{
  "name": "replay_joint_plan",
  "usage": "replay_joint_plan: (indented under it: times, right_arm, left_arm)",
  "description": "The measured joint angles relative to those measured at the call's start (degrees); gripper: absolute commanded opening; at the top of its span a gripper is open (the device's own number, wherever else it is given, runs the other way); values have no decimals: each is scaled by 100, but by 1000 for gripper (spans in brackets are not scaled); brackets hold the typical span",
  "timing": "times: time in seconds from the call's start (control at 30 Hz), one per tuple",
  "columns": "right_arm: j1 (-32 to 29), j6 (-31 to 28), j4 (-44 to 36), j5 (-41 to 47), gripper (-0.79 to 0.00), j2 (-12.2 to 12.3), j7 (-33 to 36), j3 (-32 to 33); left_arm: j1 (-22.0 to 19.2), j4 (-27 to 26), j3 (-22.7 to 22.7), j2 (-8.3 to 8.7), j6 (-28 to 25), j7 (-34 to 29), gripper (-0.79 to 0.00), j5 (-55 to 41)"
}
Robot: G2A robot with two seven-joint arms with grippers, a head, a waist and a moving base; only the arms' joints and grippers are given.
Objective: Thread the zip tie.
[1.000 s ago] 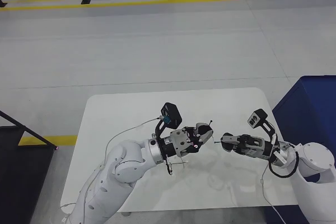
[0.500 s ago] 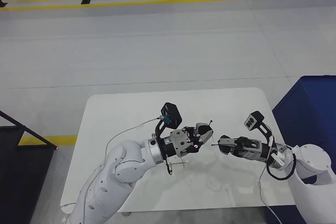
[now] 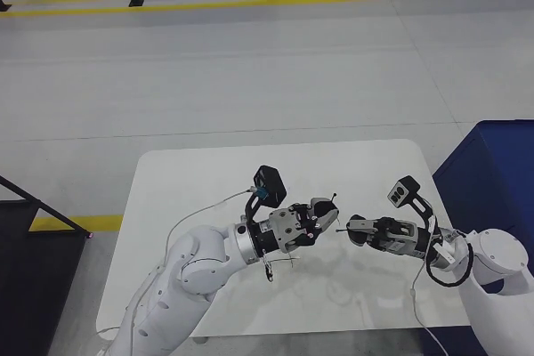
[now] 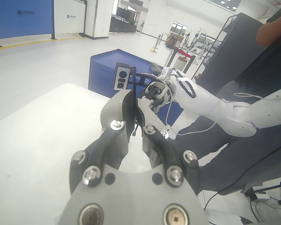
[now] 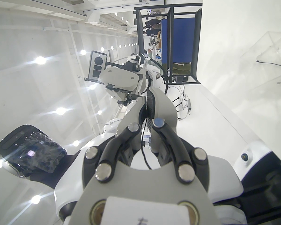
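My left gripper [image 3: 325, 212] hangs above the middle of the white table [image 3: 196, 178], shut on a black zip tie [image 4: 133, 83]. The tie's head sticks out past the fingertips and its short tail hangs behind them. In the left wrist view the gripper [image 4: 133, 94] clamps the strap edge-on. My right gripper [image 3: 350, 227] faces it from the right, a small gap away, shut on a thin black strap [image 5: 144, 115] whose tip points at the left gripper. In the right wrist view the right gripper [image 5: 146, 94] sits just short of the left gripper [image 5: 118, 87].
A blue cabinet [image 3: 507, 178] stands against the table's right edge. A clear plastic box [image 5: 269, 54] with thin black ties in it rests on the table near the left gripper. A black frame [image 3: 18, 196] stands on the floor at far left.
The right gripper has shifted a little left, closing the gap to the left gripper. The left arm has barely moved.
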Motion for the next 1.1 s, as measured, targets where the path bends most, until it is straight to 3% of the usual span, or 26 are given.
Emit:
replay_joint_plan:
  times: [0.33, 1.1]
  right_arm:
    - [0, 0, 0, 0, -785, 0, 0, 0]
    - [0, 0, 0, 0, -785, 0, 0, 0]
  left_arm:
    - [-18, 40, -32, 36, -329, -288, -785, -182]
    - [-261, 357, 128, 5, -279, -329, -785, -100]
